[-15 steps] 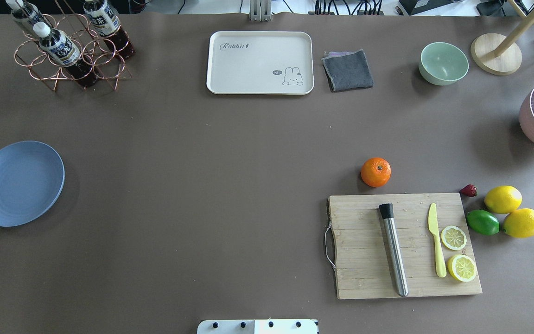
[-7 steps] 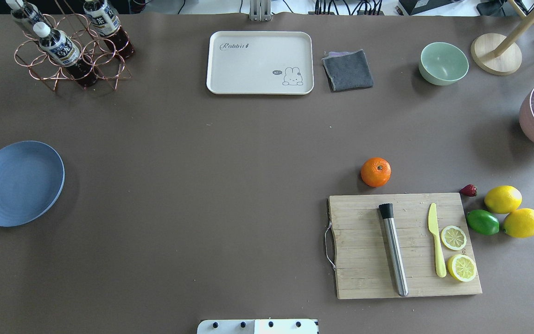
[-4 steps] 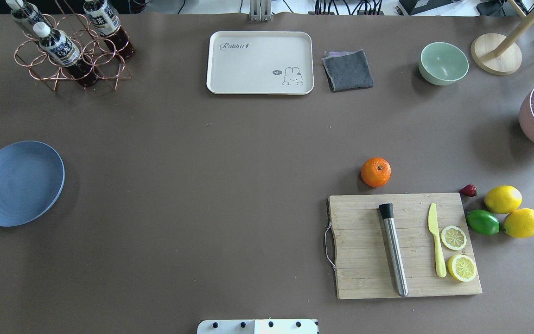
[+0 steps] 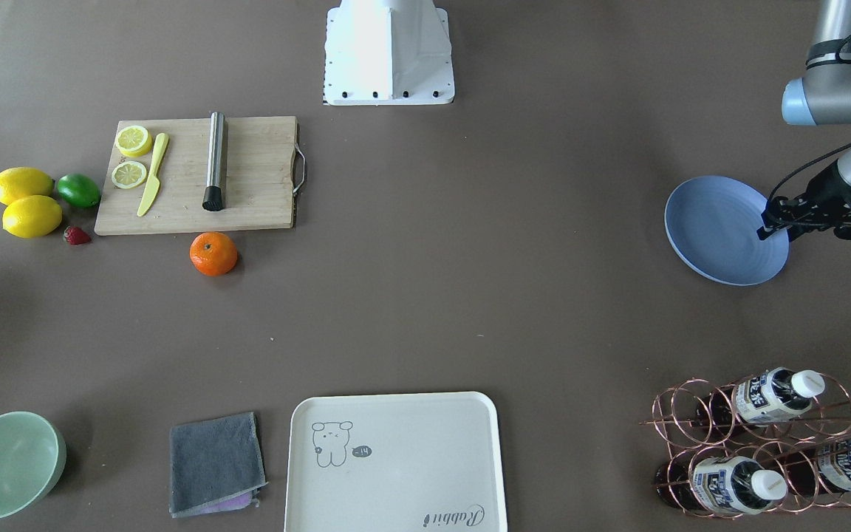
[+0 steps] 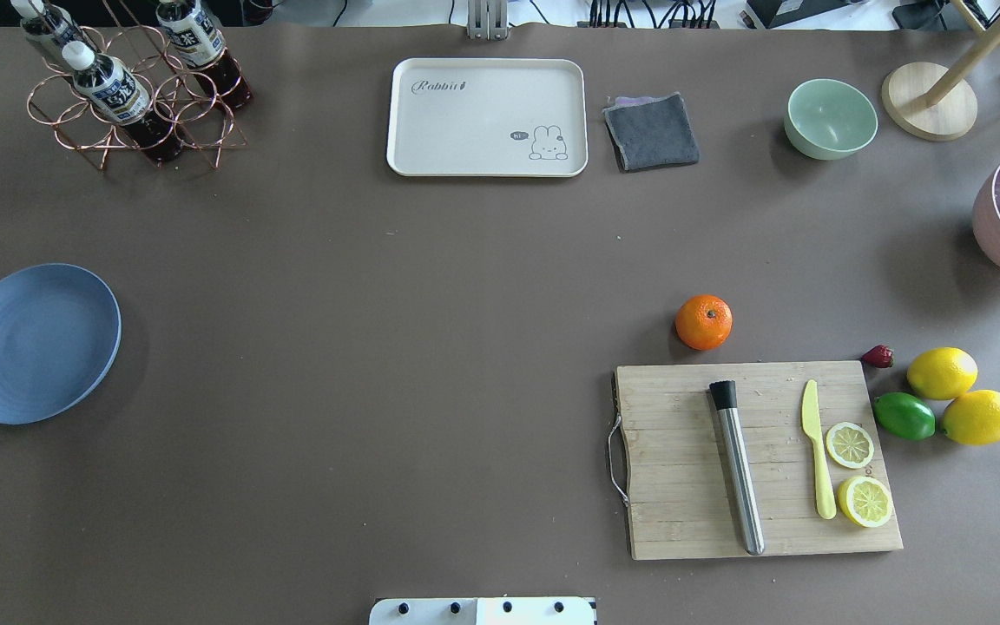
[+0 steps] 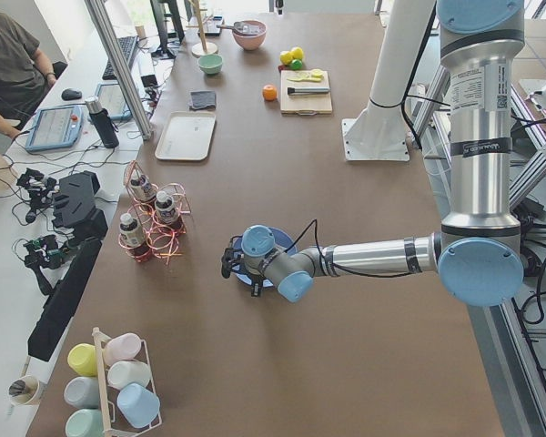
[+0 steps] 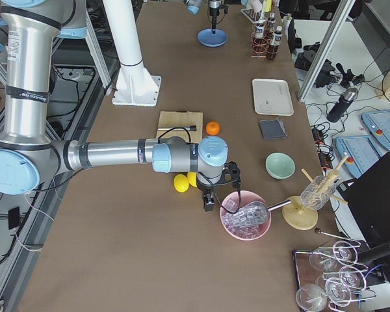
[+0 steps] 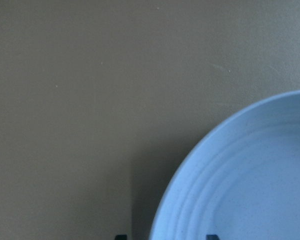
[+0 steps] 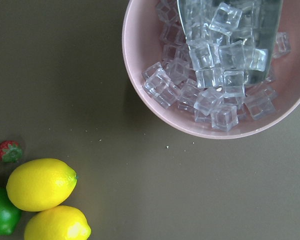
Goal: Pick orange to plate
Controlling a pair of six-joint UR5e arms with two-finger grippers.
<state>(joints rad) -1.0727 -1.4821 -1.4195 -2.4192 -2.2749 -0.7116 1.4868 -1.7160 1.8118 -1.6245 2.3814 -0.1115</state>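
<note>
Orange-skinned and round, the orange point(image 5: 704, 322) sits on the table point(image 5: 430, 347) just beyond the board's point(image 5: 682, 486) far edge, near its handle-side corner and not touching it. Its dark stem dimple points up toward the overhead camera, a little off centre. The fruit is too round to show a long axis.

The plate point(image 5: 40, 365) lies flat, well apart from the orange, at my left end of the table. My left gripper point(image 4: 767, 224) hangs over the plate's rim on the side away from the orange. In my wrist view its 2 fingertips point(image 8: 120, 237) stand wide apart with the rim between them, holding nothing.

My right gripper point(image 7: 208, 203) hovers between the 2 lemons point(image 9: 40, 184) and the pink ice bowl point(image 9: 155, 115). Its jaws are wide open.
</note>
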